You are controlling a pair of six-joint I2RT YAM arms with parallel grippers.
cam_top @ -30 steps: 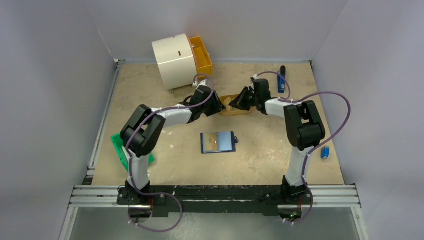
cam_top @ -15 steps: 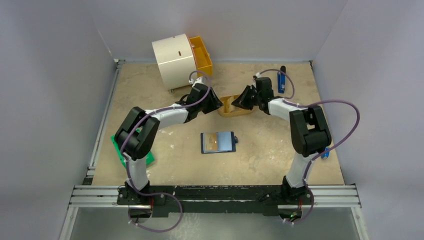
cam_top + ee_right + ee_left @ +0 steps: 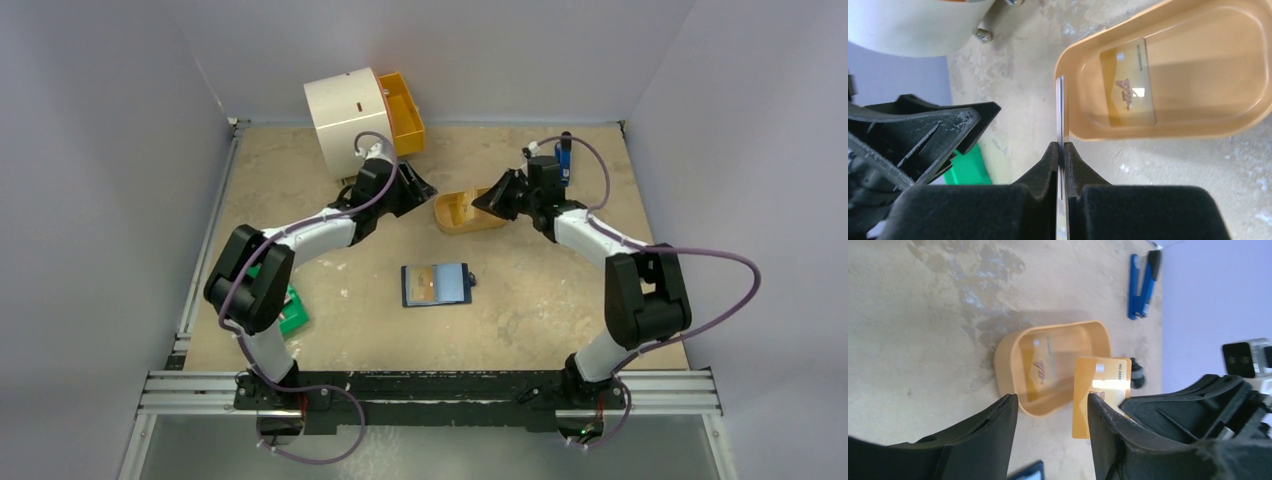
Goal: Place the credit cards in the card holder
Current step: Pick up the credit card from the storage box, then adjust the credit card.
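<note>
My right gripper (image 3: 1062, 147) is shut on a gold credit card (image 3: 1062, 110), seen edge-on here and held upright over the orange tray (image 3: 1075, 125). The left wrist view shows that card's face (image 3: 1100, 395) with dark fingers behind it. Another credit card (image 3: 1128, 90) lies flat in the tray. My left gripper (image 3: 1053, 402) stands open and empty, facing the tray (image 3: 1008, 355) from the left. The card holder (image 3: 436, 284) lies open mid-table with a tan card on its left half. From above, the left gripper (image 3: 415, 187) and right gripper (image 3: 490, 200) flank the tray (image 3: 468, 222).
A white drum (image 3: 347, 120) and a yellow-orange box (image 3: 403, 108) stand at the back left. A blue clip (image 3: 563, 160) lies at the back right. A green box (image 3: 290, 310) sits under the left arm's elbow. Walls close in three sides.
The left gripper has drawn back and to the left, away from the tray, and its jaws have widened slightly. The right gripper has shifted slightly right and back, still pinching the card.
</note>
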